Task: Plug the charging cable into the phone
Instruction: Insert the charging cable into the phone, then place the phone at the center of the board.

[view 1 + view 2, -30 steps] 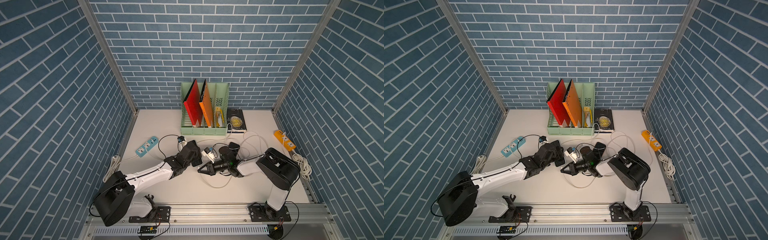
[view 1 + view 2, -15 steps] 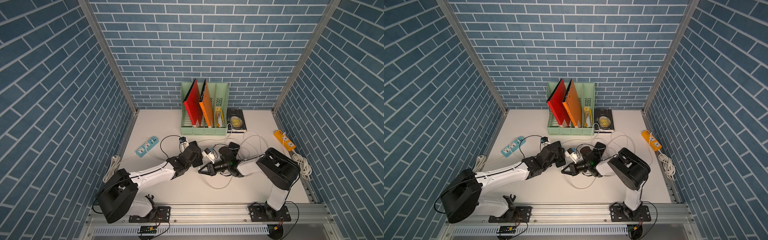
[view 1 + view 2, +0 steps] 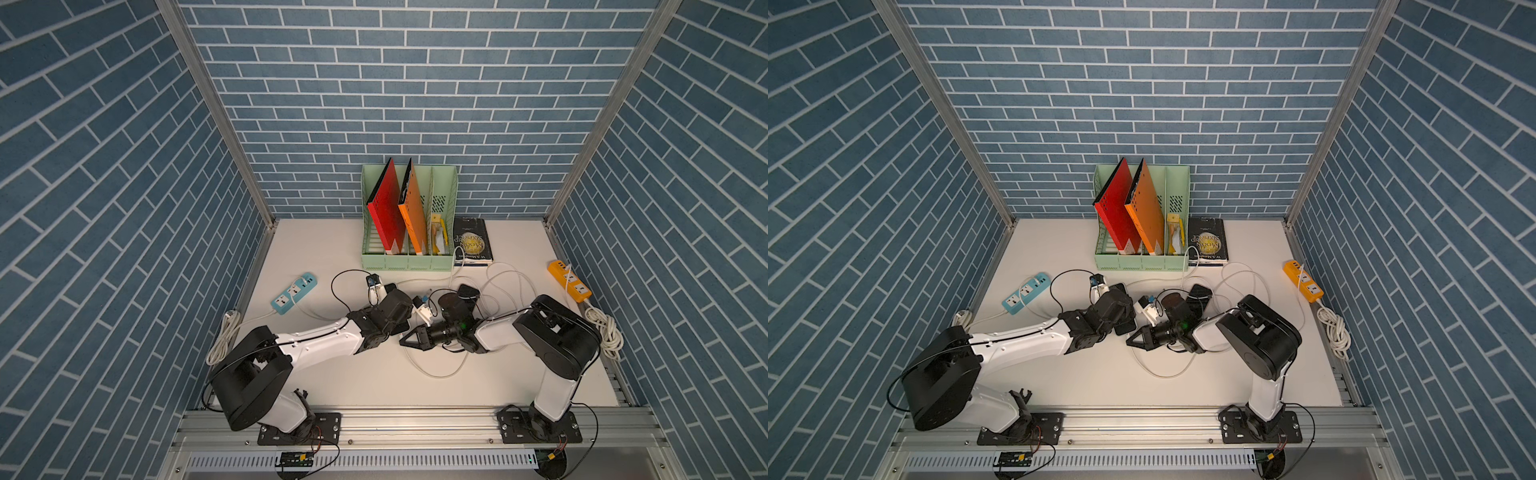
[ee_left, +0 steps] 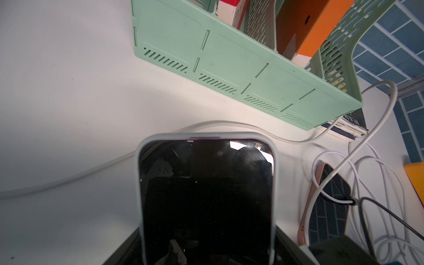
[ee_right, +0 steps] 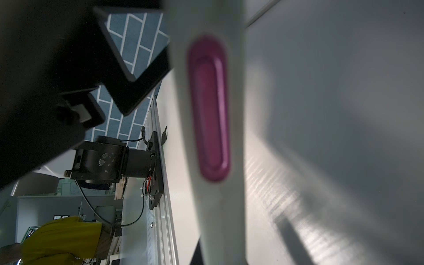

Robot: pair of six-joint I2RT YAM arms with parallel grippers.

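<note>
A: Biggest first?
B: White table [image 3: 374, 386], green file organizer [image 3: 409, 262] against its back edge.
A: And the phone [image 4: 206, 195]?
B: Mid-table, long axis front to back, top end pointing at the organizer, bottom end toward the front edge.
A: Held?
B: Clamped across its width by the left gripper [image 3: 395, 308], spread wide. Just beside the bottom end, right gripper [image 3: 404, 339] pinched shut; cannot tell whether on a plug.
A: And the charging cable [image 3: 436, 376]?
B: Looped on the table, frontward of the right gripper. Purple side button [image 5: 210, 110] blurred.
</note>
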